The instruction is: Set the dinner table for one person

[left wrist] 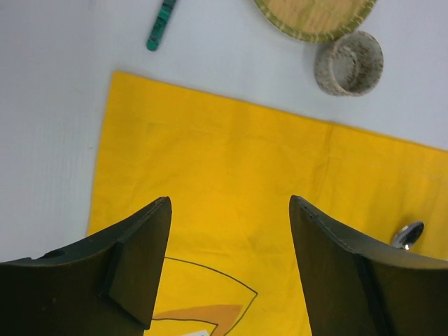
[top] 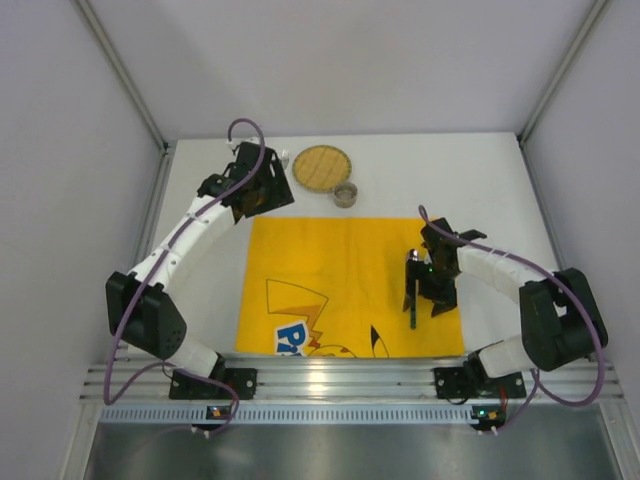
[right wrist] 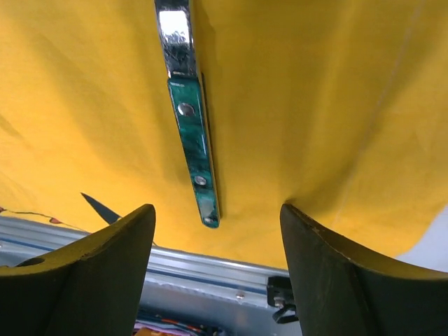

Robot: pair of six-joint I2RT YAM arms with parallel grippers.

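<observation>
Here pale walls (top: 350, 60), perhaps three, enclose the white dinner table (top: 495, 180).

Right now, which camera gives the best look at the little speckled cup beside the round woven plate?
The left wrist view: the speckled cup sits large and sharp there, open top visible, beside the woven plate. The top external view shows only a small grey ring. The right wrist view misses it.

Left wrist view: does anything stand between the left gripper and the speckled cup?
Nothing visible does. Only yellow mat and white tabletop lie between the left gripper and the speckled cup; the woven plate sits beyond it.
</observation>
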